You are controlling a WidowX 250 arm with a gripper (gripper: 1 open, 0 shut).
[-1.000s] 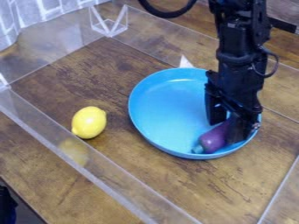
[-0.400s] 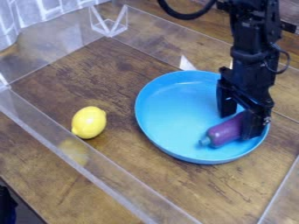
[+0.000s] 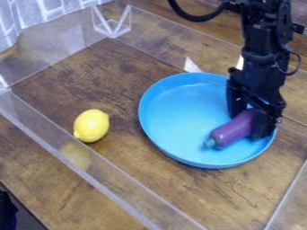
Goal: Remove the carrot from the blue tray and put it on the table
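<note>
The dark wooden tabletop (image 3: 72, 81), edged by clear acrylic walls (image 3: 84, 175), carries the round blue tray (image 3: 180, 117) on its right side, with a yellow lemon (image 3: 92, 125) lying well apart from it to the left. The black arm comes down from above over the tray's right part, its tool (image 3: 256, 112) pointing straight down with the jaws spread wide and gripping nothing. The purple carrot (image 3: 232, 131) lies inside the tray near the right rim, its upper end between the spread jaws.
</note>
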